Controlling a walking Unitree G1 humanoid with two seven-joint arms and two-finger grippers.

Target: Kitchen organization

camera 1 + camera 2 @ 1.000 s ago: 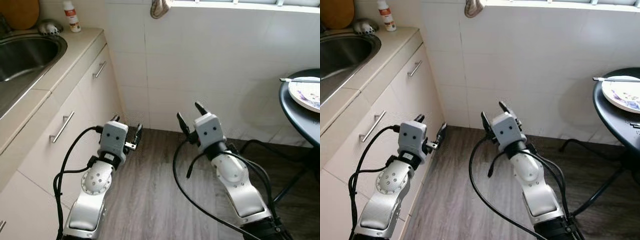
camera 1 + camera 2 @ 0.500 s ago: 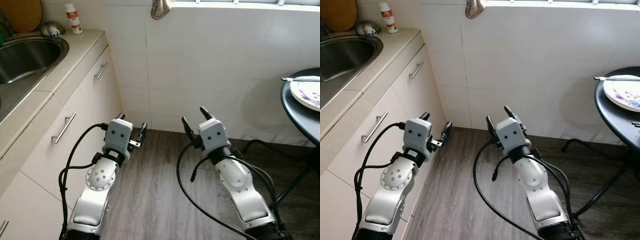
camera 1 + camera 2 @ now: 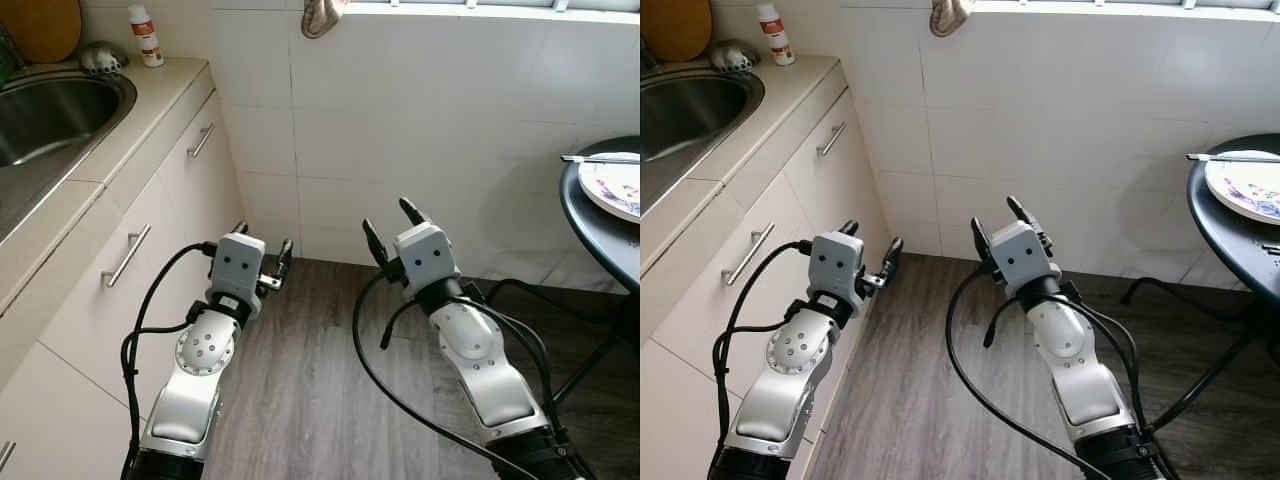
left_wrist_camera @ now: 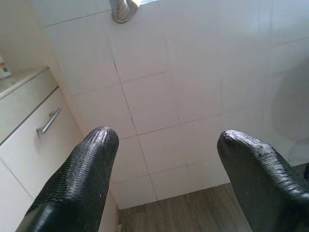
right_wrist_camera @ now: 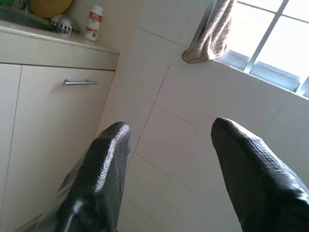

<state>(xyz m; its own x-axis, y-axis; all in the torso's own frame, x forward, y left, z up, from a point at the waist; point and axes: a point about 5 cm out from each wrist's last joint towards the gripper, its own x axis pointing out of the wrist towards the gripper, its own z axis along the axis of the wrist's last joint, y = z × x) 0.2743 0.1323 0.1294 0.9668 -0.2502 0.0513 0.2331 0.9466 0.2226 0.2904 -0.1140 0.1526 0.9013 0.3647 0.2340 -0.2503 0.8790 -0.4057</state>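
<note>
We hold our left gripper (image 3: 262, 245) and right gripper (image 3: 392, 228) spread and empty above the wood floor (image 3: 310, 380), well apart from the white bottle (image 3: 145, 34) with an unreadable red label beside the sink (image 3: 50, 105) and the patterned plate (image 3: 615, 188) on the round table (image 3: 590, 230).

Head stereo pair: high viewpoint, facing forward and down at the tiled wall (image 3: 420, 120), wood floor (image 3: 310, 400) and cabinet front (image 3: 150, 230); both eyes share this scene, slightly offset. Wrist views: at about table-top height, looking up along black fingers (image 4: 82, 179) at that wall and the hanging cloth (image 5: 212, 36).
</note>
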